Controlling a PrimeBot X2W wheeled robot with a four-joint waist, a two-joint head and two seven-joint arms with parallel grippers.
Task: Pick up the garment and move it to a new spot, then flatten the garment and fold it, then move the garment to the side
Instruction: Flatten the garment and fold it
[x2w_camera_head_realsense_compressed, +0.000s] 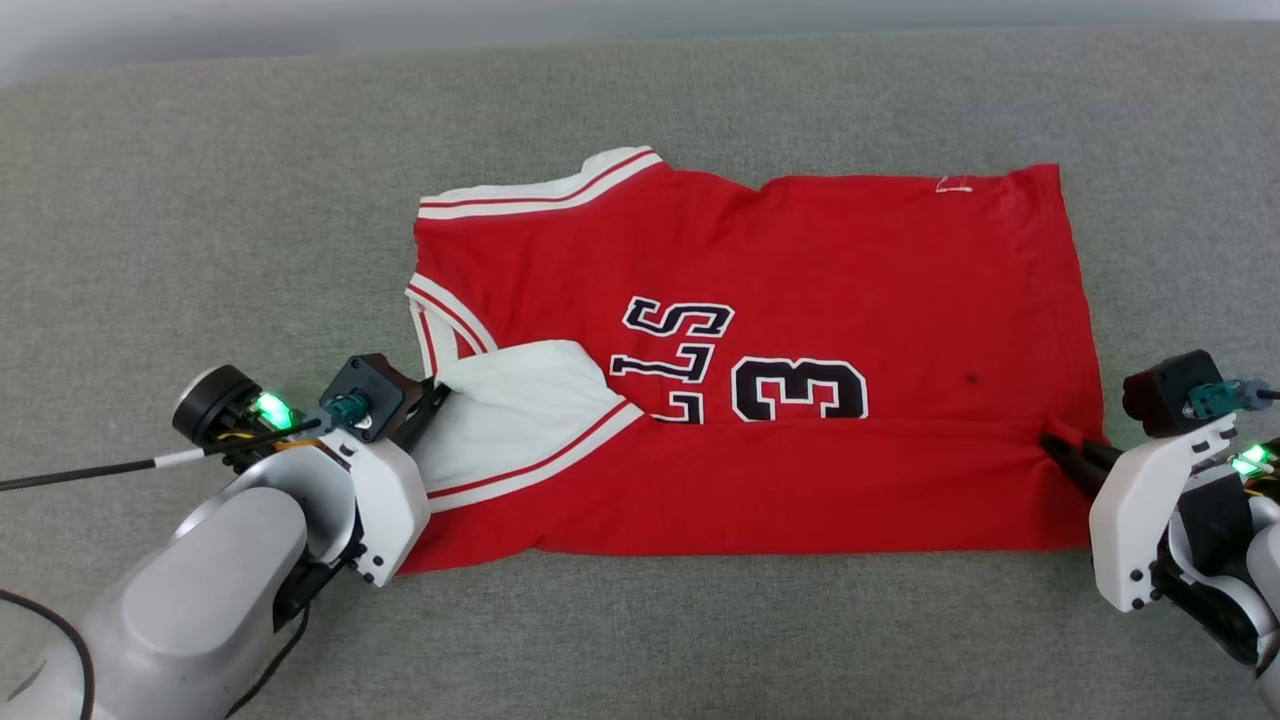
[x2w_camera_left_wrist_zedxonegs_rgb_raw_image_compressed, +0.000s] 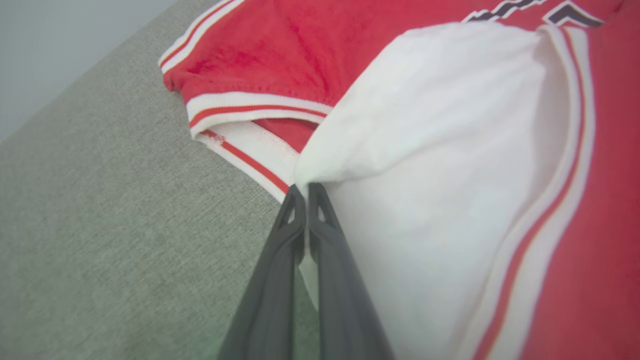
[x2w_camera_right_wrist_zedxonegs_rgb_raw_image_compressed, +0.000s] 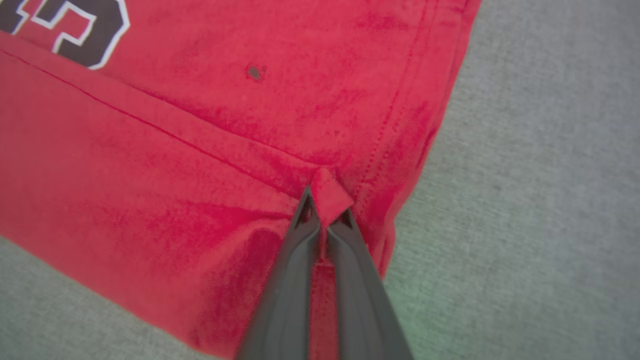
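The left tool (x2w_camera_head_realsense_compressed: 436, 392) has its two dark fingers pressed together on a pinch of white cloth, seen in its own wrist view (x2w_camera_left_wrist_zedxonegs_rgb_raw_image_compressed: 301, 189) at the corner of the short sleeve (x2w_camera_left_wrist_zedxonegs_rgb_raw_image_compressed: 425, 150). The right tool (x2w_camera_head_realsense_compressed: 1058, 446) is also drawn narrow, and in its wrist view (x2w_camera_right_wrist_zedxonegs_rgb_raw_image_compressed: 325, 209) it nips a small raised tab of red cloth right by the stitched hem (x2w_camera_right_wrist_zedxonegs_rgb_raw_image_compressed: 400, 130). Each tool holds the garment (x2w_camera_head_realsense_compressed: 800, 250), one at either end.

Between the two grips runs the free edge of a flap (x2w_camera_head_realsense_compressed: 760, 480): the near strip of the garment is turned over onto the front, and its edge cuts across the lower part of the black letters and the "3" (x2w_camera_head_realsense_compressed: 800, 390). That edge lies left to right, along the garment's long axis, with the striped collar (x2w_camera_head_realsense_compressed: 440, 320) at the robot's left and the hem at its right. The unfolded part lies beyond the edge, on the side away from the robot, flat on the grey surface (x2w_camera_head_realsense_compressed: 200, 200).

So the coming move likely turns on this: both grips sit on one line, and the open cloth lies straight ahead of that line. Each arm is nearest its own end, so neither needs to cross. If the fold is to go further, I judge both tools should travel away from the robot together, keeping the edge taut and level; if one leads, the flap would probably skew
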